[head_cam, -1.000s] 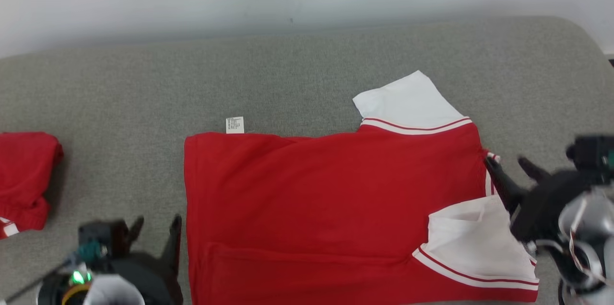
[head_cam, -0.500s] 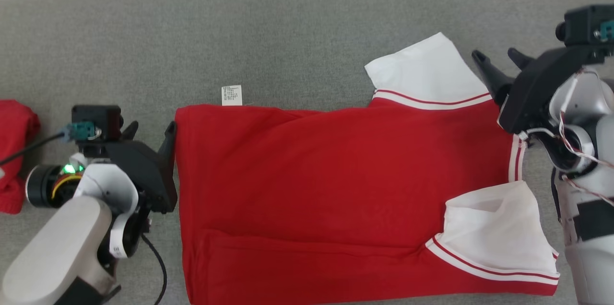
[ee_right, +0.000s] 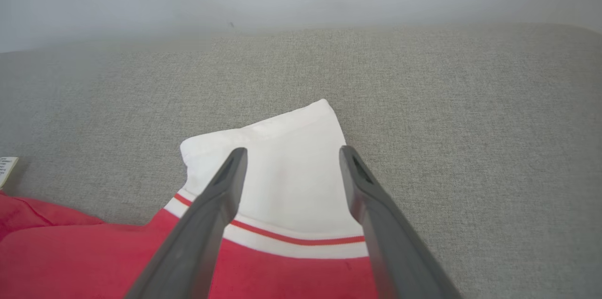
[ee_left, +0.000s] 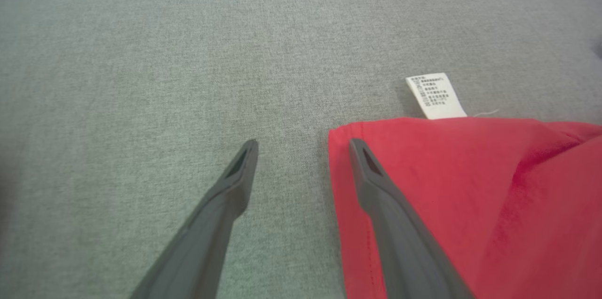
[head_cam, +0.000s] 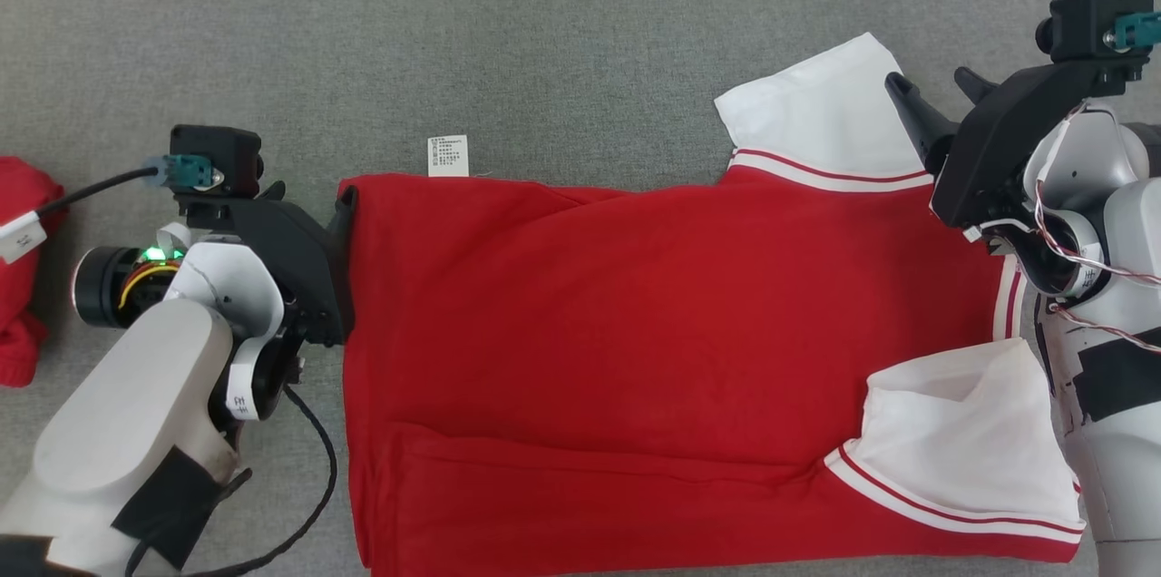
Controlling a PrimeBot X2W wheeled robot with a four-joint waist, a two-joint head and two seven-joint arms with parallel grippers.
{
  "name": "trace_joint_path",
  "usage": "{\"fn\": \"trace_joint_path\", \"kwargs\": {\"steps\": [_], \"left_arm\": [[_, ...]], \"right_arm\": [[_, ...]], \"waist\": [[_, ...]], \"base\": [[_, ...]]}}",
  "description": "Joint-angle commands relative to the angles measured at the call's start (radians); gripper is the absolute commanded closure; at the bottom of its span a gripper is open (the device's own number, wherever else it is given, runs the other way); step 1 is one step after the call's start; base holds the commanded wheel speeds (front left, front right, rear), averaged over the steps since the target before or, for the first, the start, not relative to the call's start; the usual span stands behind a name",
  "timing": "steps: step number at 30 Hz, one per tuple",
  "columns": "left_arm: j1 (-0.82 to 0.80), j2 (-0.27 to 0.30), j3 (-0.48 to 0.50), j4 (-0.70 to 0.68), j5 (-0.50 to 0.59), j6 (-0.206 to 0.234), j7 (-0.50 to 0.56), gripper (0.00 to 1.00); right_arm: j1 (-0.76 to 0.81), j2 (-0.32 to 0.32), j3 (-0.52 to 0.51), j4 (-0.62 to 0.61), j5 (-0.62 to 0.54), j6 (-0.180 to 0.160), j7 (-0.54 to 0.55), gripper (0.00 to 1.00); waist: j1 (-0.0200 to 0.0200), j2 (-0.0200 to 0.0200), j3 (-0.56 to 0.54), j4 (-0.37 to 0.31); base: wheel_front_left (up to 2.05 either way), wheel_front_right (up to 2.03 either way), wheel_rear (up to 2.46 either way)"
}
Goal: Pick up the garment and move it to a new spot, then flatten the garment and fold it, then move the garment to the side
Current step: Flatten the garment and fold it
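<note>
Left claw [ee_left: 303, 141], right claw [ee_right: 292, 148]: jaws wide.

One grey padded surface [head_cam: 544, 33] carries everything. On it lies one red garment [head_cam: 617, 332], spread from the middle to the near edge. It has two white sleeves: the far sleeve [head_cam: 816, 110] towards the far right and the near sleeve [head_cam: 961, 432] by the near right corner. One white label [head_cam: 448, 155] sticks out at the garment's far edge. One more red bundle [head_cam: 23, 287] sits at the left edge, cut off by the frame, possibly a second garment. There are two grippers, the left gripper [head_cam: 308, 193] and the right gripper [head_cam: 928, 78], with two dark fingers each.
</note>
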Motion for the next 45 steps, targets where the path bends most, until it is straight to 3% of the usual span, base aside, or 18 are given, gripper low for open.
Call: {"fn": "trace_joint_path", "kwargs": {"steps": [1, 21, 38, 39, 40, 41, 45], "left_arm": [[-0.016, -0.004, -0.002, 0.011, 0.01, -0.005, -0.001, 0.0], [-0.099, -0.047, -0.08, 0.089, 0.035, -0.066, 0.051, 0.0], [-0.123, -0.042, -0.109, 0.124, 0.05, -0.073, 0.059, 0.0], [-0.125, -0.042, -0.111, 0.125, 0.05, -0.075, 0.063, 0.28], [-0.125, -0.041, -0.115, 0.127, 0.048, -0.076, 0.071, 0.73], [-0.124, -0.041, -0.118, 0.13, 0.046, -0.078, 0.08, 1.0], [-0.122, -0.038, -0.121, 0.126, 0.037, -0.081, 0.098, 1.0]], "right_arm": [[-0.011, -0.006, 0.005, 0.004, 0.007, 0.0, -0.007, 0.0], [-0.085, -0.017, 0.027, 0.042, 0.014, 0.0, -0.029, 0.0], [-0.098, -0.03, 0.04, 0.05, 0.013, 0.0, -0.031, 0.0], [-0.104, -0.03, 0.041, 0.049, 0.01, 0.0, -0.03, 0.0], [-0.11, -0.032, 0.044, 0.049, 0.006, 0.0, -0.025, 0.0], [-0.114, -0.036, 0.049, 0.05, 0.0, 0.0, -0.021, 0.0], [-0.133, -0.047, 0.057, 0.058, -0.024, 0.0, -0.008, 0.0]], "waist": [[-0.0001, -0.0002, 0.005, -0.004], [-0.0001, -0.0002, 0.063, -0.008], [-0.0001, -0.0002, 0.063, -0.015], [-0.0001, -0.0002, 0.066, -0.015], [-0.0001, -0.0002, 0.069, -0.015], [-0.0001, -0.0002, 0.072, -0.014], [-0.0001, -0.0002, 0.079, -0.009]], "base": [[0.0, 0.0, 0.0], [0.0, 0.0, 0.0], [0.0, 0.0, 0.0], [0.0, 0.0, 0.0], [0.0, 0.0, 0.0], [0.0, 0.0, 0.0], [0.0, 0.0, 0.0]]}}
